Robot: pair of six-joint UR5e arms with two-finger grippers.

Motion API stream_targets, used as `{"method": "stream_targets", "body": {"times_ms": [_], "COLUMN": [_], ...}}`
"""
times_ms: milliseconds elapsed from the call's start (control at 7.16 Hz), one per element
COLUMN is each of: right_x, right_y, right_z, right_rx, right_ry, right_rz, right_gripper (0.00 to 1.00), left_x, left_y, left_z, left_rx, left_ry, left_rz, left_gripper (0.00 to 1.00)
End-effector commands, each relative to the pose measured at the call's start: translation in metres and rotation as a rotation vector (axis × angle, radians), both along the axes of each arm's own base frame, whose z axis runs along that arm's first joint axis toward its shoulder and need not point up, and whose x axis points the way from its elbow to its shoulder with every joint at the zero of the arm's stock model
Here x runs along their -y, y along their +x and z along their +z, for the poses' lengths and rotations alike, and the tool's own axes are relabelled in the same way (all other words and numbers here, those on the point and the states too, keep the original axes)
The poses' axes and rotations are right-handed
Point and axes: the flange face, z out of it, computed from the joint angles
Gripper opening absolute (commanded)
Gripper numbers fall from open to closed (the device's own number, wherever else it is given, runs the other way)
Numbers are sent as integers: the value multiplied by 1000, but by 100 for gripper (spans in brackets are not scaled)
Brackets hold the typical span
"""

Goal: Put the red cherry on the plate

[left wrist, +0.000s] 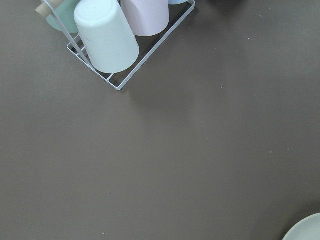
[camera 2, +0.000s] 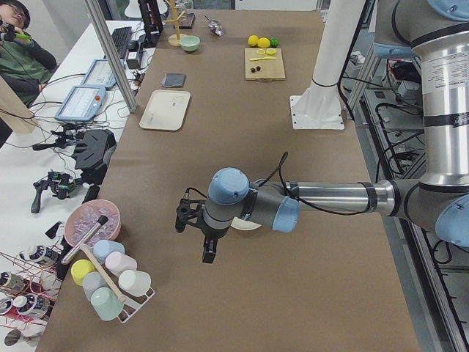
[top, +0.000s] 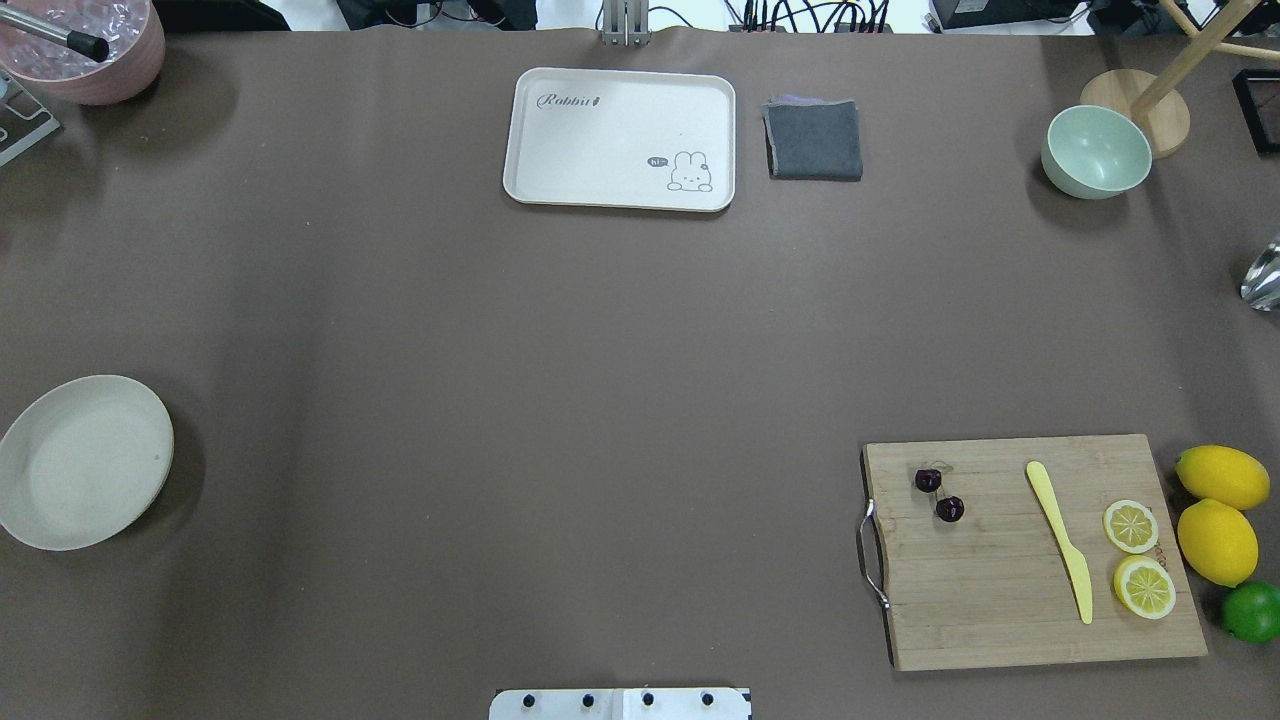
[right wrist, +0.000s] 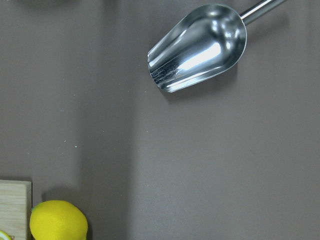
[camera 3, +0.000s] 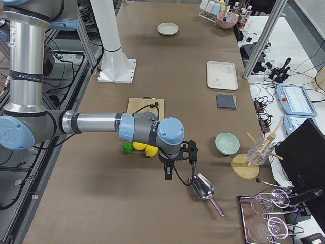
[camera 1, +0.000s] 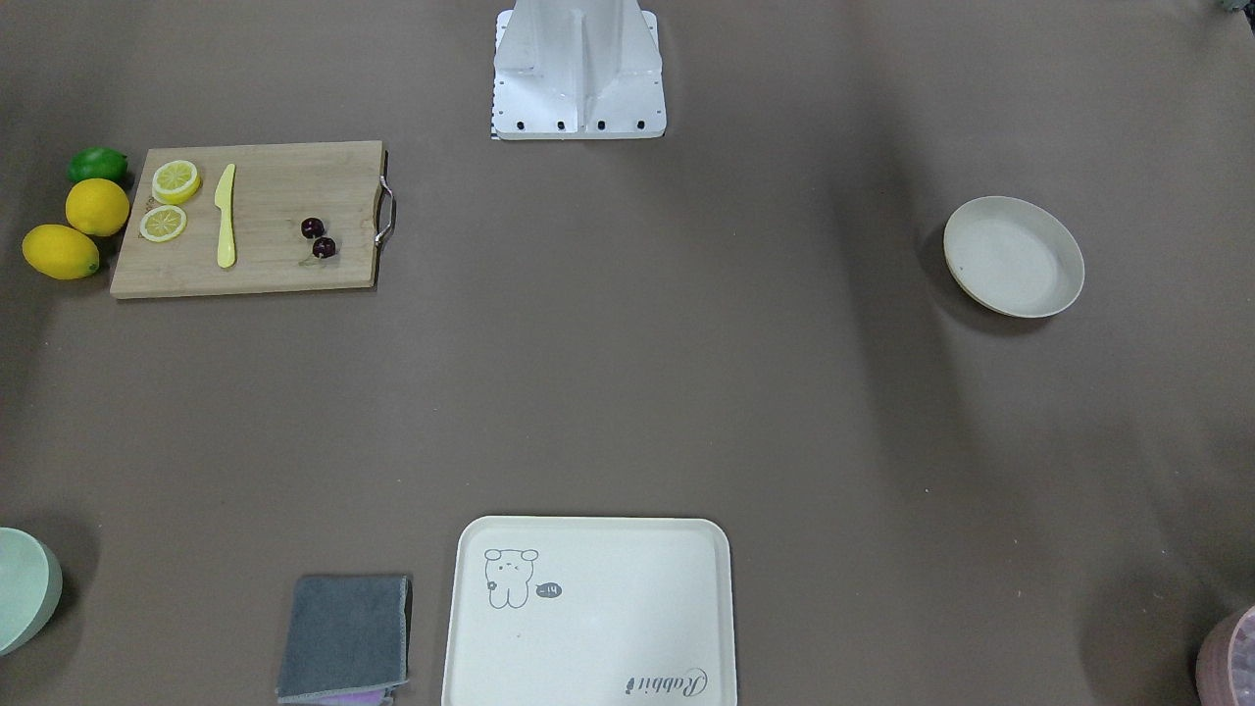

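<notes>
The red cherry, a pair of dark maroon fruits, lies on the wooden cutting board near its metal handle, also seen in the front view. The empty cream plate sits at the opposite end of the table. My left gripper hangs beside the plate, showing only in the left side view, so I cannot tell if it is open or shut. My right gripper hovers past the lemons, near a metal scoop, showing only in the right side view; its state is also unclear.
On the board lie a yellow knife and two lemon slices; lemons and a lime sit beside it. A rabbit tray, grey cloth, mint bowl, scoop and cup rack line the edges.
</notes>
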Motion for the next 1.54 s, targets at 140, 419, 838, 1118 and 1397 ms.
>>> {"method": "stream_targets", "body": {"times_ms": [140, 419, 838, 1118, 1397], "right_x": [-1, -3, -3, -4, -4], "right_y": [3, 4, 5, 9, 9], "right_z": [-2, -1, -9, -15, -16], "right_rx": [0, 0, -3, -3, -3], "right_ry": [4, 3, 20, 30, 33], "right_rz": [8, 10, 13, 22, 22], "right_gripper": [100, 100, 100, 100, 100], "left_x": [-16, -19, -25, -47, -57], "left_y": [18, 37, 101, 156, 200], "left_z": [6, 12, 38, 72, 75], "left_rx": [-48, -125, -227, -313, -315], "left_ry": [71, 66, 86, 66, 44], "left_rz": [47, 105, 171, 155, 169], "left_gripper": [98, 98, 98, 98, 98]}}
